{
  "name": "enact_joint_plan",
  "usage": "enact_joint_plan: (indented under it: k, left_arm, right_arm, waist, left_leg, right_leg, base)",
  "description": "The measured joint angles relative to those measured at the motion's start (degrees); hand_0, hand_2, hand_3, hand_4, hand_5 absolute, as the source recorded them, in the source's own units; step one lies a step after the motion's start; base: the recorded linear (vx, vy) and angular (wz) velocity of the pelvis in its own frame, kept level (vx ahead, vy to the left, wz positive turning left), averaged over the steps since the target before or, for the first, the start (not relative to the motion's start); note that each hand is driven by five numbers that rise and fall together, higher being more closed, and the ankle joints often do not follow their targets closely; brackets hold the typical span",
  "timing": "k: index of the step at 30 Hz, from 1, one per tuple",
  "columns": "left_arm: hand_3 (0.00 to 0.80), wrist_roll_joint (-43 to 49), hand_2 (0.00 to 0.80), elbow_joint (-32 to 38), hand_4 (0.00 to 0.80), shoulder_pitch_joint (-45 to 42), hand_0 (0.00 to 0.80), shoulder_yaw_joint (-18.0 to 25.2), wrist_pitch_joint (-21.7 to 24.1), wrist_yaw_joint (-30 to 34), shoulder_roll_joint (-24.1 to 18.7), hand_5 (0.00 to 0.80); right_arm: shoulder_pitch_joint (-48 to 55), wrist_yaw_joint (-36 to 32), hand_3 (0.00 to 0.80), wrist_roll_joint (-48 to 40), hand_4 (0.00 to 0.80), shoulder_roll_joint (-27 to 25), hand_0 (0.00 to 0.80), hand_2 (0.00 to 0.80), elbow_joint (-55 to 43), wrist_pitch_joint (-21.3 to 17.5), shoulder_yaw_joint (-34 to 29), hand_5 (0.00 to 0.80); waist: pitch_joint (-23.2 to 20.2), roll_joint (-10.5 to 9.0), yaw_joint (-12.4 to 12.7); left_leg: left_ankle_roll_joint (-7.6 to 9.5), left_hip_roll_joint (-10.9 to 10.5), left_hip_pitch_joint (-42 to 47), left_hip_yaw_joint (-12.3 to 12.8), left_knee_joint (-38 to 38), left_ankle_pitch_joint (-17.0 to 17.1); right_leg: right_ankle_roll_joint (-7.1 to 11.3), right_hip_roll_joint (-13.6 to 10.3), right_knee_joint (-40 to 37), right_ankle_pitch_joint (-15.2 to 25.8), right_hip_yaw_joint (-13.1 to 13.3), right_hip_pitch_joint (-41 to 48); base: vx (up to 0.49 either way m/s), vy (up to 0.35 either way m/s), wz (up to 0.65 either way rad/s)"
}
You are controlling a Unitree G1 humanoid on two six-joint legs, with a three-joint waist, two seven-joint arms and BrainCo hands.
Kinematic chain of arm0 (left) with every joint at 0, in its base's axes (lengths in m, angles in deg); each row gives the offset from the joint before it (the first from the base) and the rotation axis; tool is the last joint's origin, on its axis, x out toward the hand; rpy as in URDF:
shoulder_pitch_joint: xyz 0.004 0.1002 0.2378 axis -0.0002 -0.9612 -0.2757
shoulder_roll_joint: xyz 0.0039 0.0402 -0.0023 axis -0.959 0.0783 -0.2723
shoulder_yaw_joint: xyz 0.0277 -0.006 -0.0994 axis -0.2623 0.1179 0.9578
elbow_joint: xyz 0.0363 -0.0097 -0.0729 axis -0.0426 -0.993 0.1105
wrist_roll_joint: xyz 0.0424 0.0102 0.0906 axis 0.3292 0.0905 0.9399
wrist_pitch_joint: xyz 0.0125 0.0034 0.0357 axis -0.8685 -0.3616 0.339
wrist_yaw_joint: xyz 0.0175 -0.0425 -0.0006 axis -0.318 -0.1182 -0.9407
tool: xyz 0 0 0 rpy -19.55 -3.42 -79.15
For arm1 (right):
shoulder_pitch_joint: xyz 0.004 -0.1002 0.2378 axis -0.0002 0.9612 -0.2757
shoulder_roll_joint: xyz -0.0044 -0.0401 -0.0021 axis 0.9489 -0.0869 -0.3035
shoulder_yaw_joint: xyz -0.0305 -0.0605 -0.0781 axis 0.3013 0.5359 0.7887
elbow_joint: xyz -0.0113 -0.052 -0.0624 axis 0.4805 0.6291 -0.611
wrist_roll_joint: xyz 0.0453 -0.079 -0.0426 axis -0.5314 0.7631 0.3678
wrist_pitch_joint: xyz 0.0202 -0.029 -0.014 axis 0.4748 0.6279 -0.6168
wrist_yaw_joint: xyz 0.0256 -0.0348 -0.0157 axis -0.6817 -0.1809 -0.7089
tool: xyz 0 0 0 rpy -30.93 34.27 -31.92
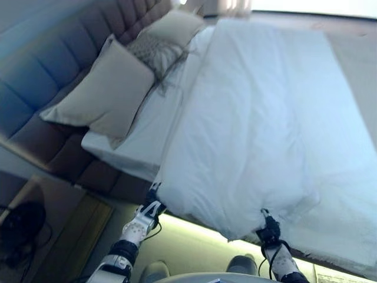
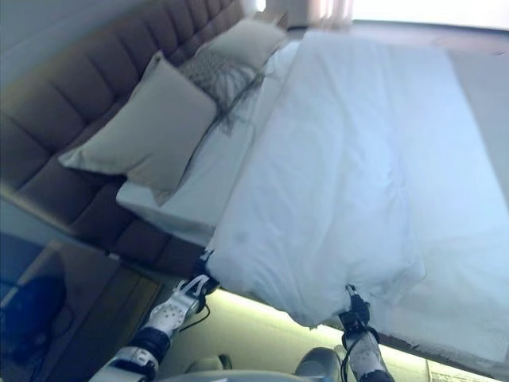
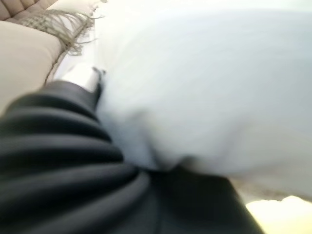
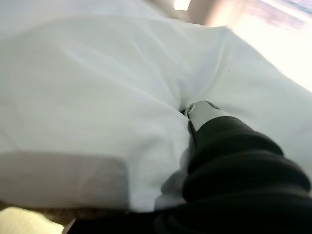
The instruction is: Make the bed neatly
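**White duvet gripped at its near edge, both hands buried in cloth**

White duvet (image 1: 265, 124) is lying across the mattress, its near edge bunched and hanging over the bedside where the two hands meet it. Left hand (image 1: 154, 193) is sitting at the duvet's corner nearest the pillows; right hand (image 1: 268, 227) is gripping the fold further along the same edge. Right fingers are closed on the cloth; left fingers are hidden in it, so I cannot tell whether they are closed on it or merely pressed in.

Judgement on the step: the edge is looking lumpy between the hands, so drawing both hands apart along the edge while pulling evenly toward the headboard (image 1: 35, 76) should flatten it; an uneven pull would likely skew the duvet.

Eye views are showing the whole layout: beige pillow (image 1: 103, 88), fringed cushion (image 1: 156, 50) behind it, bare sheet (image 1: 147, 130) beside the pillows. Wrist views are adding only the close contact: right wrist view is showing cloth puckering round one silver finger (image 4: 202, 111); left wrist view is showing the cushion's fringe.
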Motion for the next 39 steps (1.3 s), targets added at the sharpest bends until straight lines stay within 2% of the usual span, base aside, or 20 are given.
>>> enact_joint_plan:
  k: [6,9,11,13,15,18,22,26,29,34,39]
  left_arm:
    - [0.800,0.00,0.800,-1.53,0.800,7.45,0.800,-1.16,4.68,2.20,-0.08,0.800]
    - [0.800,0.01,0.800,-1.60,0.800,8.38,0.800,-1.13,4.70,3.56,-0.16,0.800]
    - [0.800,-0.01,0.800,-1.90,0.800,8.01,0.800,-0.99,4.59,4.72,-0.18,0.800]
    - [0.800,-0.04,0.800,-2.18,0.800,7.20,0.800,-0.42,4.51,5.64,-0.20,0.800]
    - [0.800,-0.05,0.800,-2.17,0.800,5.36,0.800,1.19,4.50,6.71,-0.10,0.800]
    - [0.800,-0.10,0.800,-3.67,0.800,5.27,0.800,1.68,5.13,7.25,-0.10,0.800]
    - [0.800,-1.32,0.800,-8.32,0.800,9.17,0.800,1.74,7.22,10.83,0.84,0.800]
    - [0.800,-1.16,0.800,-7.63,0.800,10.53,0.800,1.63,8.75,12.09,1.73,0.800]
    - [0.800,-1.00,0.800,-6.34,0.800,12.31,0.800,1.62,10.39,12.14,1.08,0.800]
    - [0.800,0.00,0.800,-6.40,0.800,15.38,0.800,1.64,11.24,11.33,0.34,0.800]
    - [0.800,-0.20,0.800,-7.28,0.800,17.73,0.800,1.87,11.26,11.33,-1.00,0.800]
  right_arm:
    - [-9.94,1.03,0.800,-4.46,0.800,-0.63,0.800,0.800,1.06,-1.71,2.23,0.800]
    - [-8.80,0.95,0.800,-8.40,0.800,-0.96,0.800,0.800,1.18,-3.10,1.45,0.800]
    - [-8.61,1.10,0.800,-9.60,0.800,-1.25,0.800,0.800,1.98,-3.81,0.62,0.800]
    - [-8.25,1.09,0.800,-9.87,0.800,-0.99,0.800,0.800,3.50,-3.66,-1.74,0.800]
    - [-8.39,0.39,0.800,-9.59,0.800,-0.55,0.800,0.800,6.83,-2.18,-4.05,0.800]
    - [-7.98,-3.00,0.800,-9.56,0.800,-1.10,0.800,0.800,11.45,-1.34,-7.41,0.800]
    - [-11.39,-6.10,0.800,-9.48,0.800,-3.06,0.800,0.800,15.51,-1.32,-10.57,0.800]
    - [-14.00,-5.60,0.800,-9.42,0.800,-4.66,0.800,0.800,16.46,-0.57,-13.80,0.800]
    - [-15.74,-5.96,0.800,-7.95,0.800,-6.16,0.800,0.800,16.48,0.20,-14.22,0.800]
    - [-18.98,-6.97,0.800,-5.93,0.800,-7.55,0.800,0.800,16.45,0.23,-14.06,0.800]
    - [-21.40,-6.99,0.800,-5.43,0.800,-7.63,0.800,0.800,16.40,0.27,-13.58,0.800]
  waist:
    - [7.02,1.14,0.26]
    - [8.35,1.31,-0.32]
    - [8.62,1.20,-0.50]
    - [9.34,1.01,-0.56]
    - [10.05,0.65,-0.24]
    - [10.10,0.64,-0.90]
    - [10.34,1.53,-1.94]
    - [12.70,2.26,-2.71]
    - [15.00,2.78,-2.61]
    - [19.05,2.58,-2.77]
    - [20.09,1.97,-2.82]
  left_leg:
    - [0.44,0.65,-6.33,-0.32,0.88,2.16]
    - [0.90,1.12,-6.98,0.88,-1.06,3.99]
    - [0.71,0.54,-6.64,1.11,-1.37,4.48]
    - [0.90,-0.09,-5.31,1.04,-1.22,4.31]
    - [0.53,-0.12,-2.20,1.38,-1.21,2.89]
    - [0.47,-0.13,-1.12,1.78,-1.35,2.36]
    - [1.37,-0.27,-7.95,2.52,0.18,2.70]
    - [2.07,-2.12,-10.53,3.42,1.10,2.96]
    - [2.34,-2.17,-13.68,3.47,1.76,3.09]
    - [2.33,-1.81,-17.00,3.31,2.48,3.10]
    - [2.34,-1.77,-20.11,3.35,3.07,3.09]
  right_leg:
    - [-0.65,0.56,-0.23,2.25,-0.29,-4.91]
    - [-0.97,0.58,-2.14,3.06,-2.31,-4.43]
    - [-0.49,0.02,-2.27,3.38,-2.33,-4.14]
    - [-0.44,-0.53,-2.28,3.39,-1.61,-3.22]
    - [-0.44,-0.41,-2.64,3.39,0.17,-1.49]
    - [-0.04,-0.38,-3.05,3.33,0.82,-0.90]
    - [-0.26,-0.58,-2.23,4.48,2.85,-8.42]
    - [0.34,-2.45,-2.68,5.95,4.06,-11.14]
    - [0.46,-2.46,-3.08,6.76,4.36,-13.98]
    - [0.48,-2.06,-2.99,7.03,4.47,-17.04]
    - [0.41,-2.01,-2.98,7.27,4.92,-20.25]
  base:
    - [-0.127,0.033,0.07]
    - [0.048,0.095,0.21]
    - [0.145,0.194,0.10]
    - [0.252,0.206,-0.07]
    - [0.104,0.149,-0.36]
    - [-0.122,0.172,-0.18]
    - [-0.123,0.253,-0.09]
    - [-0.091,0.180,0.00]
    - [-0.123,0.041,-0.01]
    - [-0.082,0.015,-0.01]
    - [-0.043,0.066,-0.02]
